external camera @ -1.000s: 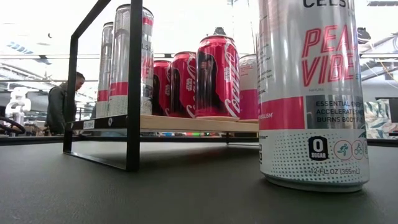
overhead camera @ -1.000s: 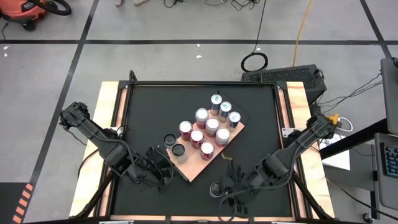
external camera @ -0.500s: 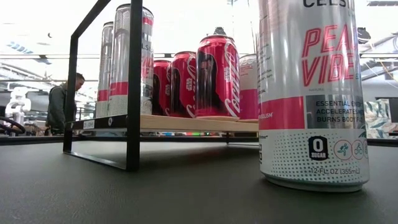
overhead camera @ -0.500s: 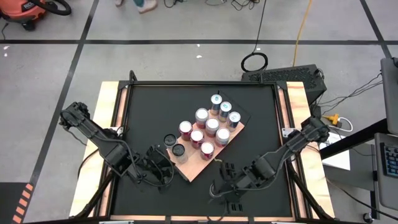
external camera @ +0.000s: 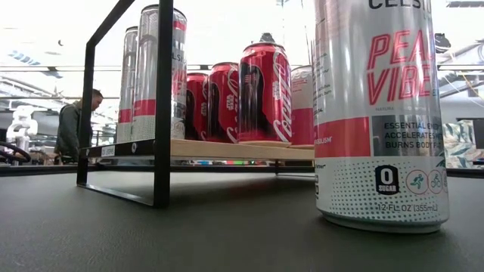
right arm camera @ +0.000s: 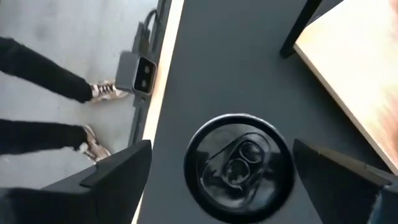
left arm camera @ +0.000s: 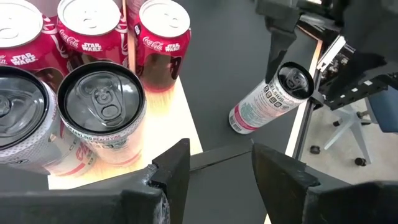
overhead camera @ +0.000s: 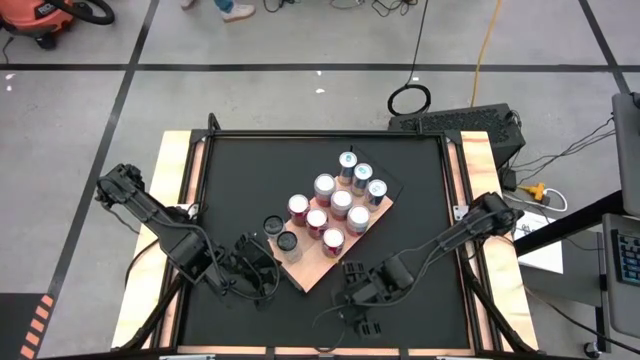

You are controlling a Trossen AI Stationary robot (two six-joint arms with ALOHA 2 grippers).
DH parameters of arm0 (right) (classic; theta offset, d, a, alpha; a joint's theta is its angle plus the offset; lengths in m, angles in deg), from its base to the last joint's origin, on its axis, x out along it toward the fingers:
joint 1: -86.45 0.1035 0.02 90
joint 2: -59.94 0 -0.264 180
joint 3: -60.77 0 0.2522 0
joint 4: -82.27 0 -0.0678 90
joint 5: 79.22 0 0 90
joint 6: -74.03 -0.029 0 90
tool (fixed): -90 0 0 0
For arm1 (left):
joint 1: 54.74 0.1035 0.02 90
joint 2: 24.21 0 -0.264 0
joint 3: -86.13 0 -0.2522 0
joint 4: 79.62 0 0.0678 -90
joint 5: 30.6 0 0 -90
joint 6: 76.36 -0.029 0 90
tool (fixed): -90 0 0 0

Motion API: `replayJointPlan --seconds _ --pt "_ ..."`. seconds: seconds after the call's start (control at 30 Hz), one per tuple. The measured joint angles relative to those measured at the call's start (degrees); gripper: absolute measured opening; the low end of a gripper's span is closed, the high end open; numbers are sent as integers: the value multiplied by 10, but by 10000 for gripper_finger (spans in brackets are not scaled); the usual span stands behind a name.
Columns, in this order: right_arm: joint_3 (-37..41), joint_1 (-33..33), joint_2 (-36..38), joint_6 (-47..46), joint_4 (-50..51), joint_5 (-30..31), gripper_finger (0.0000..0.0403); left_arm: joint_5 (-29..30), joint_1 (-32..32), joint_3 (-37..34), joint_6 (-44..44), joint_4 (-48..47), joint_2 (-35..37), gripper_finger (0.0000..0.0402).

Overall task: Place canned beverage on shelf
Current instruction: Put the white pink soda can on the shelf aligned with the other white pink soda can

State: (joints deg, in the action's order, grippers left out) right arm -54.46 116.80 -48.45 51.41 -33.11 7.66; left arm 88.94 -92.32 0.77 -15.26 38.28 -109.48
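One tall white-and-pink beverage can with a dark top stood upright on the black tabletop, close to its front edge and apart from the shelf. This looked like the can left to place. The right gripper hung directly over it with its fingers spread wide, one on either side of the can. There was clear space on both sides, so nothing was gripped yet. To my eye the reach was made, but the closing, lifting and carrying were all left to do.

Just beyond it stood the shelf, a flat light-brown wooden board with a thin black edge, raised on a black frame. By my count eleven cans were on it. Two tall dark-topped cans stood at its near left end, and behind them were rows of red cola cans and silver-topped ones. A bare patch of board at the near corner seemed to have room for the last can.

The left gripper waited by that near left end, fingers apart and empty.

Far behind the tabletop, a person in a dark jacket stood in the room.
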Motion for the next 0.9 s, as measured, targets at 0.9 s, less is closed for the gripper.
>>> replayJointPlan --seconds 0.9 --pt "0 -3 -46 23 40 -1 225 3 0 0 0 -2 0 172"
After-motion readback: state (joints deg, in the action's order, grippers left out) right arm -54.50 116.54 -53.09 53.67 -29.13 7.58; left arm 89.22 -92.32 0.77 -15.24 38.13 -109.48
